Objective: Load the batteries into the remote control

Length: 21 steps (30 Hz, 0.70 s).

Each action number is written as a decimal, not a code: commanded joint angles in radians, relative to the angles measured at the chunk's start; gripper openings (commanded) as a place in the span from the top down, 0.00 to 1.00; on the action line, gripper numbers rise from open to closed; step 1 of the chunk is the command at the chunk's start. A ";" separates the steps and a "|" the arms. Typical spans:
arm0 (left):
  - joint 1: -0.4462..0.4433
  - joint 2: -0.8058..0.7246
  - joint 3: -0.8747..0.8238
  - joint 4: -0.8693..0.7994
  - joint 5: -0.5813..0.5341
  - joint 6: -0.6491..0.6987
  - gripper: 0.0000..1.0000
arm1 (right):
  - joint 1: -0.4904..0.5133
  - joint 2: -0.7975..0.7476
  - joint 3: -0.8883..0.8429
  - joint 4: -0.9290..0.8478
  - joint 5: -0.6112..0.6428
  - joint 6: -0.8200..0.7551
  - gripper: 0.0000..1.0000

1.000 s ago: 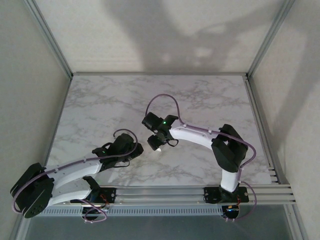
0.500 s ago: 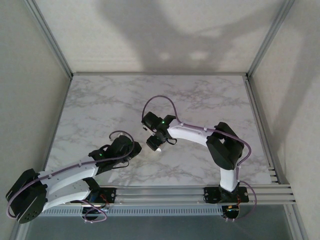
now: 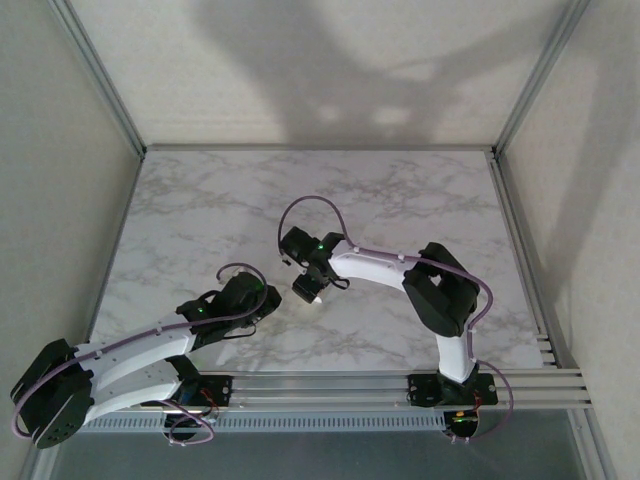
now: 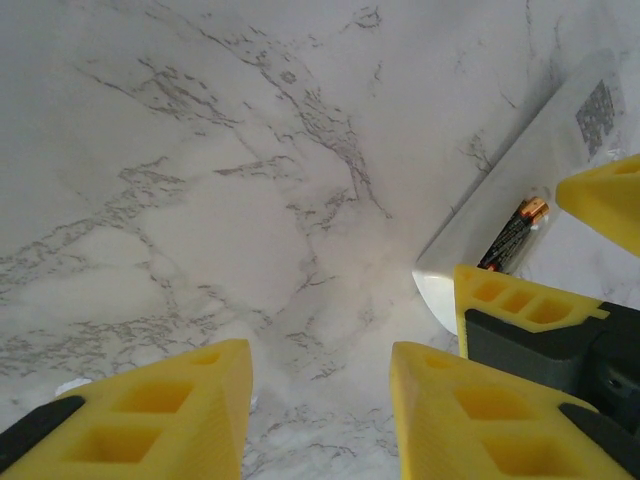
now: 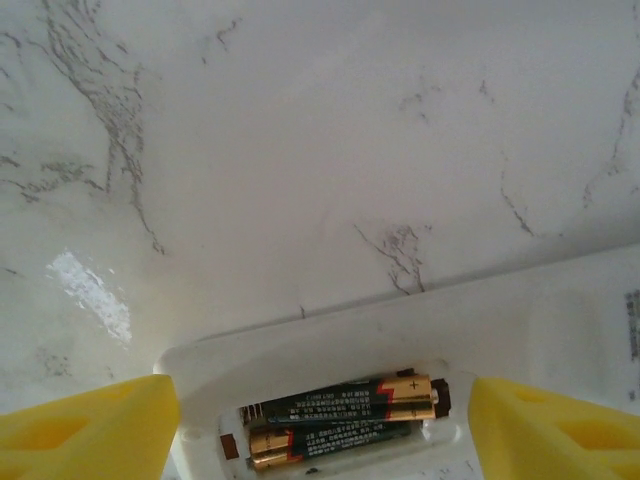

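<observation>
Right wrist — glossy cylindrical batteries (image 5: 335, 416), smooth white remote control (image 5: 480, 330), marble table (image 5: 300, 150).

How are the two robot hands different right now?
The left gripper holds nothing, its jaws open over bare marble table; the right gripper has the remote control between its jaws. The left gripper sits beside the remote; the right gripper is over its open compartment, where both batteries lie. Both have yellow fingers.
</observation>
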 commanded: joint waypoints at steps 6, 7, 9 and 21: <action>-0.006 0.014 0.015 -0.023 -0.013 -0.006 0.59 | 0.014 0.032 0.020 -0.004 0.044 -0.018 0.26; -0.006 0.015 0.014 -0.023 -0.012 -0.004 0.59 | 0.014 0.030 0.019 -0.007 0.034 -0.017 0.26; -0.006 0.016 0.015 -0.023 -0.012 -0.005 0.59 | 0.014 0.021 0.013 -0.006 0.022 -0.007 0.25; -0.006 0.015 0.001 -0.009 -0.009 -0.012 0.59 | 0.015 -0.074 -0.039 0.013 -0.033 0.020 0.21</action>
